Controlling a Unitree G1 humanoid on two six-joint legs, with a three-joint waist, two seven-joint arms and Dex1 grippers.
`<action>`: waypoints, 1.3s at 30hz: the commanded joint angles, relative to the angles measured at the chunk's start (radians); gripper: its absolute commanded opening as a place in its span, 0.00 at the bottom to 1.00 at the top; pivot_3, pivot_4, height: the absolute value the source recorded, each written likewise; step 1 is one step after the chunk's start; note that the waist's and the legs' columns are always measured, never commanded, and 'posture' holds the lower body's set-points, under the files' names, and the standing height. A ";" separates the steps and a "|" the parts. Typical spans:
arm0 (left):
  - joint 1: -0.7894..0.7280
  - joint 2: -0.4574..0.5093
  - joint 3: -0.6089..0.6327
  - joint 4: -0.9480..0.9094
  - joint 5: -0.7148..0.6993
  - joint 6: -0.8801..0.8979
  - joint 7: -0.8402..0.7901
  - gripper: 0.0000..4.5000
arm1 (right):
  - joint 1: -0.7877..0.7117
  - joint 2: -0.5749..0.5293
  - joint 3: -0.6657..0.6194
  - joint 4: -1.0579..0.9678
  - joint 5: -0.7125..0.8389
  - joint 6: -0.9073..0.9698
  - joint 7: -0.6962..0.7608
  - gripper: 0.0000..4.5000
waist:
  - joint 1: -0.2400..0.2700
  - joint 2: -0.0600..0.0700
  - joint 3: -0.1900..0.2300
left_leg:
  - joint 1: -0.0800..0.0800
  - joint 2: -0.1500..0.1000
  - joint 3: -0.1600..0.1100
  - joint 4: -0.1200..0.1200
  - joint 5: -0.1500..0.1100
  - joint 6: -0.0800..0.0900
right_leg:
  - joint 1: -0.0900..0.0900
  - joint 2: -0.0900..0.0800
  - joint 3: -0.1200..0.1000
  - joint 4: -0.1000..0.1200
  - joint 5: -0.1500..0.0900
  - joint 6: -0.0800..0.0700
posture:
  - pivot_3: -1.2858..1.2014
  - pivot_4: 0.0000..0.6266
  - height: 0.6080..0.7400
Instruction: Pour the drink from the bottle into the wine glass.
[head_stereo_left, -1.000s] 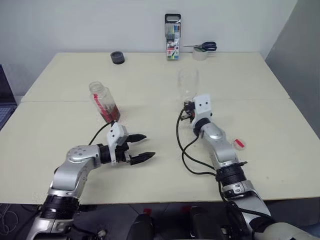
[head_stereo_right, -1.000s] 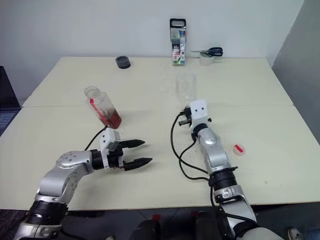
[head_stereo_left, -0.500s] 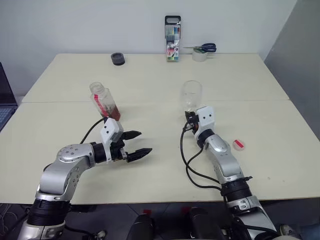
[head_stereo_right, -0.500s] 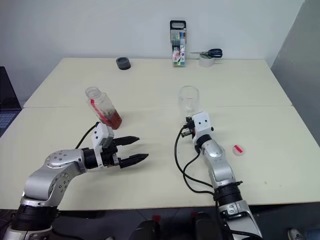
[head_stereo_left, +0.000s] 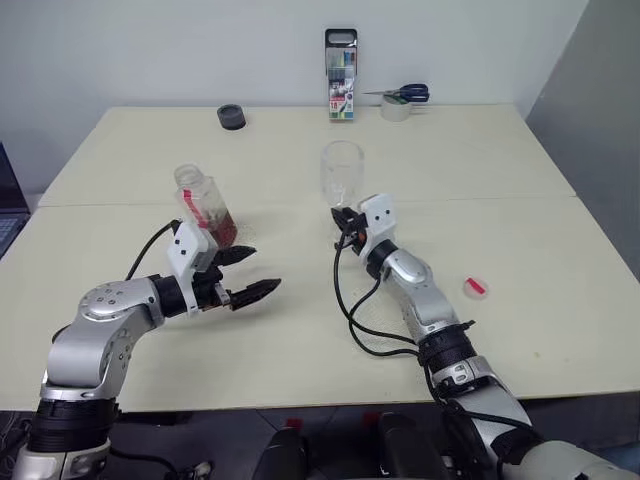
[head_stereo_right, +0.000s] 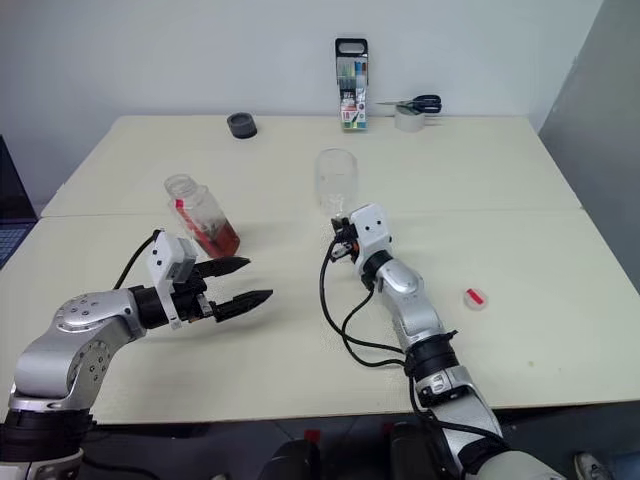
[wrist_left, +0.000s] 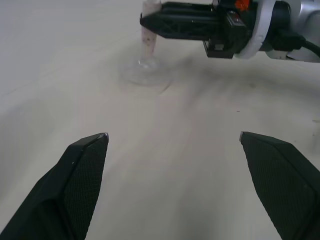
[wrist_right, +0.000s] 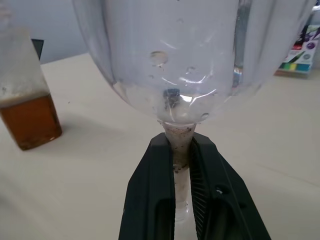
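From the head camera: the bottle (head_stereo_left: 205, 207) sits uncapped on the left half of the worktop (head_stereo_left: 520, 180), with the drink (head_stereo_left: 221, 226) only filling its lower part, and the wine glass (head_stereo_left: 342, 172) stands near the middle looking empty, so I'd say no pouring has happened yet. What looks like the cap (head_stereo_left: 476, 288) is lying off to the right, so the opening part seems done; grabbing the bottle, tipping it and filling the glass are all still to do. The left tool (head_stereo_left: 248, 274) hangs just near of the bottle, fingers spread wide, holding nothing and not touching it as far as I can tell. The right tool (head_stereo_left: 345, 218) is right at the base of the glass bowl. At the far edge there's a marker case (head_stereo_left: 340, 91), scissors (head_stereo_left: 404, 93) on a tape roll (head_stereo_left: 397, 109), and a small dark roll (head_stereo_left: 231, 116), none of it in play. Left wrist camera: both fingertips (wrist_left: 90, 152) stand well apart with bare worktop between them, and across the way you can see the glass foot with the other arm's fingers clamped on the stem. Right wrist camera: the fingers (wrist_right: 155, 200) are pressed together on the glass stem, bowl empty right above them, the bottle with its amber drink off to one side.
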 joint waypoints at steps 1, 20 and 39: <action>-0.023 0.019 0.033 -0.002 0.003 -0.044 -0.003 1.00 | -0.015 -0.003 0.012 0.022 -0.021 -0.066 0.012 0.03 | -0.001 0.000 0.000 | 0.000 0.000 0.000 0.000 0.000 0.000 | 0.000 0.000 0.000 0.000 0.000 0.000 | 0.52 0.24 1.00; -0.131 0.043 0.014 0.064 0.028 -0.123 -0.032 1.00 | -0.006 0.002 0.015 0.044 -0.031 -0.088 0.010 0.03 | -0.002 0.000 0.000 | 0.000 0.001 0.000 0.000 0.000 0.000 | 0.000 0.001 0.000 0.000 0.000 0.000 | 0.52 0.24 1.00; -0.237 0.003 -0.021 -0.004 0.002 -0.054 0.026 1.00 | -0.007 0.004 0.008 0.021 -0.019 -0.079 0.011 0.25 | -0.003 0.000 0.000 | 0.000 0.001 0.000 0.000 0.000 0.000 | 0.000 0.001 0.000 0.000 0.000 0.000 | 0.52 0.24 1.00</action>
